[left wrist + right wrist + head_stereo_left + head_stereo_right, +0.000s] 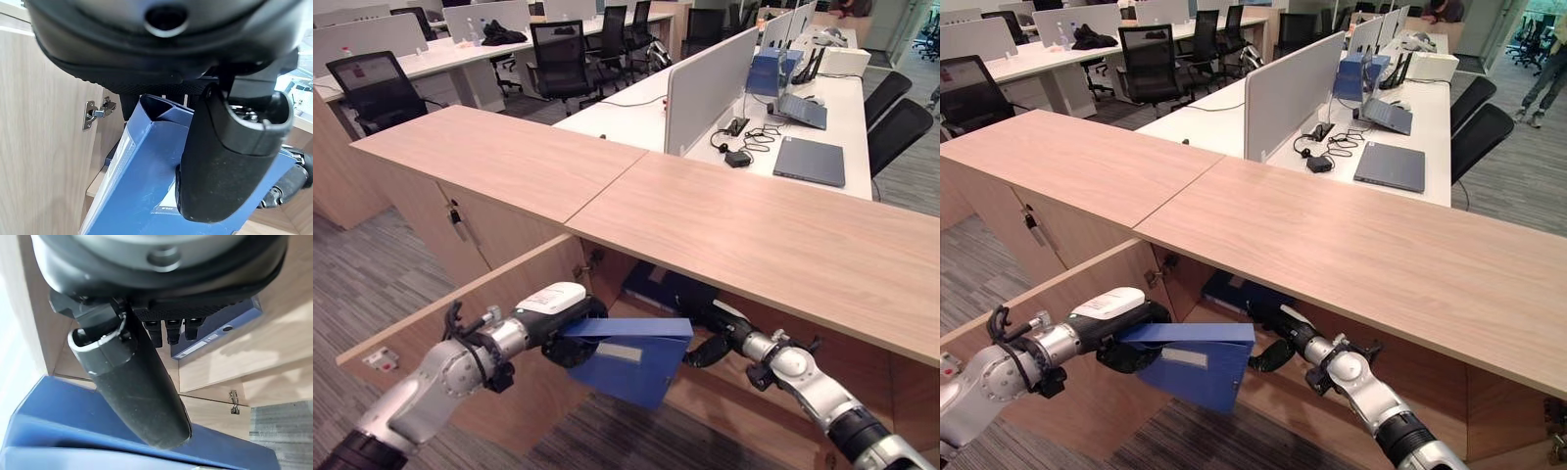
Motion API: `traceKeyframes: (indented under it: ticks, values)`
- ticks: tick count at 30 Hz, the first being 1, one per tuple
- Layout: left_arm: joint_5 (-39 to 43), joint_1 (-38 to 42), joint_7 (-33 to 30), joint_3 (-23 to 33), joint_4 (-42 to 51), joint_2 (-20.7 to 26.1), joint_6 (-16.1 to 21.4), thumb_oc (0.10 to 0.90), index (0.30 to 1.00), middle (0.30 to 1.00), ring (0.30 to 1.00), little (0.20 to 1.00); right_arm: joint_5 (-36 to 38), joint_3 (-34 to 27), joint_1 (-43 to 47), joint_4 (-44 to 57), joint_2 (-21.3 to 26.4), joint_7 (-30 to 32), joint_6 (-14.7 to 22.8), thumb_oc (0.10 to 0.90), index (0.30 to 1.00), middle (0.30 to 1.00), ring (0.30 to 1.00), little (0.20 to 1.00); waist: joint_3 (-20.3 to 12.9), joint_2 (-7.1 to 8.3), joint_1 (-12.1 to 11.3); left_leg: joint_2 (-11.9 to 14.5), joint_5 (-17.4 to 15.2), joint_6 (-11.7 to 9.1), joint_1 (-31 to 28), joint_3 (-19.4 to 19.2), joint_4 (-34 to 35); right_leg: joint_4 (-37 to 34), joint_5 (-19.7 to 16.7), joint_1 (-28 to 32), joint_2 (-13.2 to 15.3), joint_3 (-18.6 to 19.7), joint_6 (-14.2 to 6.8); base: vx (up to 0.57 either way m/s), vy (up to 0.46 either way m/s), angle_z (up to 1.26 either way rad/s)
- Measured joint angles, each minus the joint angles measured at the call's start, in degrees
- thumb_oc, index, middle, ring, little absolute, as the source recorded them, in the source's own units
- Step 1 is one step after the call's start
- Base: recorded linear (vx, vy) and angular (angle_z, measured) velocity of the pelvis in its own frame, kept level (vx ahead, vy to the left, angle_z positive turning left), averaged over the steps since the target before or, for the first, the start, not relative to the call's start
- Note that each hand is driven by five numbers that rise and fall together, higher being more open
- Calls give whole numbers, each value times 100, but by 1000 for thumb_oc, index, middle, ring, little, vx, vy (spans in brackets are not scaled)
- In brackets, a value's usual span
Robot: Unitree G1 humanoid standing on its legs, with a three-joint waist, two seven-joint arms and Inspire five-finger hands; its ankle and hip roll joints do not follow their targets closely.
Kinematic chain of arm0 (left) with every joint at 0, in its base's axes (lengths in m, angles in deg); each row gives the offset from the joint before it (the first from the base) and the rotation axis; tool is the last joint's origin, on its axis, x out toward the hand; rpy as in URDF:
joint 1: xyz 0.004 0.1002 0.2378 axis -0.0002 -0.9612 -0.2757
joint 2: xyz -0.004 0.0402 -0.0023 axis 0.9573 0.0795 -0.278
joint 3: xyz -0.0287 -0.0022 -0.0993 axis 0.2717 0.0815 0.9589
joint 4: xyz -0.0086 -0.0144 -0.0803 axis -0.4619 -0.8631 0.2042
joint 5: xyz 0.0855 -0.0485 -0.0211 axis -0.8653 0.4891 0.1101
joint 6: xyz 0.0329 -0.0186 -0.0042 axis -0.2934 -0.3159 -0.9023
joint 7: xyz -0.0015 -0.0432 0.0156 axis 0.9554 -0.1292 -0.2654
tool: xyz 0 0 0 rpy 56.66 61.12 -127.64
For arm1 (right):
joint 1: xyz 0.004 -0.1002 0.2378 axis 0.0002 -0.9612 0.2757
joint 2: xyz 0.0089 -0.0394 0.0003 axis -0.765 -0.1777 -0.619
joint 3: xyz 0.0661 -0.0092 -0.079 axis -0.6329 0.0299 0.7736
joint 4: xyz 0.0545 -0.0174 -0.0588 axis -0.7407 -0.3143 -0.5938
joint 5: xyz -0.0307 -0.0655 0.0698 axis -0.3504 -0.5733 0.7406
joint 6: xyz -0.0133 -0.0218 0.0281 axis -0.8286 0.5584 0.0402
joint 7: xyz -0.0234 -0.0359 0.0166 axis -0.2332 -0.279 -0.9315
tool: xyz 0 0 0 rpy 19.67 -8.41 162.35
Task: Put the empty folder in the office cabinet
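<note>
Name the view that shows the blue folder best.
The left eye view: the whole blue folder shows there, held in the left hand before the open cabinet. The wrist views show only close-up parts of it.

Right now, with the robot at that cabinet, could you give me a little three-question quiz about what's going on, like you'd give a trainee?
1. True or false: the blue folder is already lying on the cabinet top.
2. Which hands touch the folder? A) left hand alone B) right hand alone C) both
3. Fill in: the cabinet door beside the left arm stands ____.

Key
1. False: it is held in front of the open cabinet, below the top.
2. A: the left hand grips one end, and the right hand is open beside the other.
3. Open.
</note>
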State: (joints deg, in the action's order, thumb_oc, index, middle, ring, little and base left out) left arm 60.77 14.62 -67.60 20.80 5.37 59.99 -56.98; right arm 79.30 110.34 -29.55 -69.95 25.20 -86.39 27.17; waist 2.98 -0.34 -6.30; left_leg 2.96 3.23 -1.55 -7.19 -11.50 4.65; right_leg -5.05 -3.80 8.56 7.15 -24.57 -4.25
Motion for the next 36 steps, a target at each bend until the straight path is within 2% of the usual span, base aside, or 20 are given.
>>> traceKeyframes:
  ticks: [7, 11, 16, 19, 21, 29, 36]
  values:
    - [-421, 11, -31, 2, -105, -161, -2, 400, 300, 300, 300, 300, -23, 255, -113, 0, 24, -325, -203, 800, 900, 900, 900, 900, -6, 9, -4, 2, 0, 0, -1, -4, 0, 1, -1, 0, -5, 5, 2, 0, 0, 0]
    - [-673, 1, -39, 6, -110, -161, 57, 400, 300, 300, 300, 300, -497, 283, -60, 91, 148, -617, -209, 800, 900, 900, 900, 900, -14, 25, -23, 1, 0, 0, -1, -4, 0, 2, -2, 0, -4, 4, 1, 0, 0, 0]
    - [-1115, -3, -181, 66, -306, -160, 108, 400, 300, 300, 300, 300, -1384, 230, 129, 155, 707, -768, -81, 800, 900, 900, 900, 900, -16, 50, -10, -1, -1, 1, -2, -24, 1, 4, -2, -10, 0, 27, -12, -3, 1, -1]
    - [-1257, -25, -224, 81, -454, -159, 108, 400, 300, 300, 300, 300, -1610, 175, 167, 149, 1088, -744, -48, 800, 900, 900, 900, 900, -10, 59, -5, 2, -2, 2, 0, -29, 1, 5, -3, -16, 0, 32, -10, 0, 0, 0]
    - [-1341, -95, -229, 143, -466, -160, 112, 400, 300, 300, 300, 300, -1610, 131, 167, 147, 1148, -734, -40, 800, 900, 900, 900, 900, -7, 70, 10, 5, -2, 2, -1, -45, 0, 5, -5, -23, -5, 42, -7, -1, 0, -2]
    - [-1352, -136, -405, 293, -600, -190, 103, 400, 300, 300, 300, 300, -1601, -51, 166, 142, 1012, -538, 27, 800, 900, 900, 900, 900, 0, 85, 85, 7, -4, 4, -2, -59, 1, 4, -17, -27, -6, 55, 7, 0, 0, -1]
    - [-1351, -134, -441, 320, -602, -552, 44, 400, 300, 300, 300, 300, -1580, -156, 118, 113, 600, -493, 24, 800, 900, 900, 900, 900, 4, 93, 142, 5, -4, 5, -3, -59, 0, 3, -19, -27, -6, 54, 9, 0, 0, 0]
